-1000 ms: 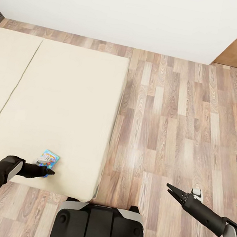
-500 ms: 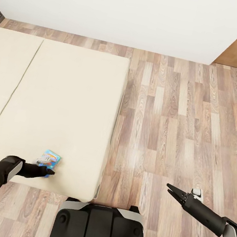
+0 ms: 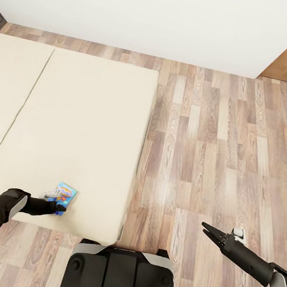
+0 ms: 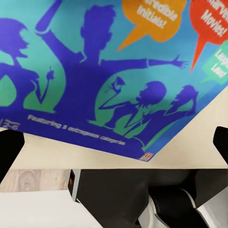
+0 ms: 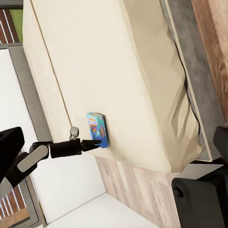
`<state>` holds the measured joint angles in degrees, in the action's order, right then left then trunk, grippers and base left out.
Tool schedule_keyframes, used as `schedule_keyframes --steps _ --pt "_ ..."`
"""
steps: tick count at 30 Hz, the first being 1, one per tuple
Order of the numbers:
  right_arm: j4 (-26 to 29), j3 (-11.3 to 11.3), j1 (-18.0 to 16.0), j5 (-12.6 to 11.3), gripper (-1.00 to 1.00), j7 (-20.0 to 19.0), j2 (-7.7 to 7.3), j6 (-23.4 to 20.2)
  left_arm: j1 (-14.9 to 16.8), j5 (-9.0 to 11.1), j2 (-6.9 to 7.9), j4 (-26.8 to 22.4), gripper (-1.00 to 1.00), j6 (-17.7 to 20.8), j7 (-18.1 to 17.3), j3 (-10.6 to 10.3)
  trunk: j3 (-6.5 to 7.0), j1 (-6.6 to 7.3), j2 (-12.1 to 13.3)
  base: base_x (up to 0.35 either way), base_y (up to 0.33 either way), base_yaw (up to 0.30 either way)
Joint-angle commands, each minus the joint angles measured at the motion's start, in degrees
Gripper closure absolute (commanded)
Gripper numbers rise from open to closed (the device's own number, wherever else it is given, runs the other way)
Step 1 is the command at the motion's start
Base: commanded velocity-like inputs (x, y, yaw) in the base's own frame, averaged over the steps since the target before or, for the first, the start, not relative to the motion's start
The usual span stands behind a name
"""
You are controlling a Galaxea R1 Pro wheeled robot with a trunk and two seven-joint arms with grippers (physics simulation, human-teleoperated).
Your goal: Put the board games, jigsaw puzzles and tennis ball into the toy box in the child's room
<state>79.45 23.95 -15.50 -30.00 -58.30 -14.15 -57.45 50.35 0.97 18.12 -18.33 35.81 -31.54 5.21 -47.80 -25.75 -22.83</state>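
Change since earlier: the light blue board game [image 3: 63,193] keeps its place on the bed; the left tool [image 3: 59,207] stays at its near edge; the whole head view has shifted a touch, so the camera moved.
Left tool: reaches low over the bed [image 3: 82,118], tips at the game's near edge; the head view is too small to tell whether it is clenched on the box or merely touching it.
Left tool fingers: in the left wrist view two dark fingertips [image 4: 9,149] stand wide apart at the picture's two sides, with the box's printed face [image 4: 109,71] ahead of them.
Writing on the game: orange bubble reads "...redible Initials!"; red bubble ends in "Movies!"; a green tag is cut off; a line along the edge begins "Featuring 5" and the rest is too blurred to read.
Print: purple silhouettes of people on teal and green.
Game's place: flat on the mattress, just beyond the left tool, near the bed's corner.
Right tool [image 3: 207,230]: over the wood floor [image 3: 219,142], well apart from the bed, jaws parted, holding nothing.
Right wrist view: takes in the bed [image 5: 118,71], the game [image 5: 97,129] and the left tool [image 5: 95,142] touching its edge.
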Motion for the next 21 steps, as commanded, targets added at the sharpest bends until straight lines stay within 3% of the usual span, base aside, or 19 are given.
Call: schedule_keyframes --steps 1,10,21 --pt "0.0 0.0 0.0 0.1 -1.00 -0.2 0.00 -0.2 0.0 0.1 -0.02 0.0 -1.00 0.5 -0.1 0.3 -0.06 -0.03 -0.1 0.000 0.006 0.000" --pt "0.0 0.0 0.0 0.1 -1.00 -0.2 0.00 -0.2 0.0 0.1 0.02 0.0 -1.00 0.5 -0.1 0.4 -0.06 -0.03 -0.1 0.008 0.006 0.000" --pt "0.0 0.0 0.0 0.1 -1.00 -0.2 0.00 -0.2 0.0 0.1 0.09 -0.1 -1.00 0.6 -0.1 0.4 -0.06 -0.03 -0.1 0.107 0.045 0.000"
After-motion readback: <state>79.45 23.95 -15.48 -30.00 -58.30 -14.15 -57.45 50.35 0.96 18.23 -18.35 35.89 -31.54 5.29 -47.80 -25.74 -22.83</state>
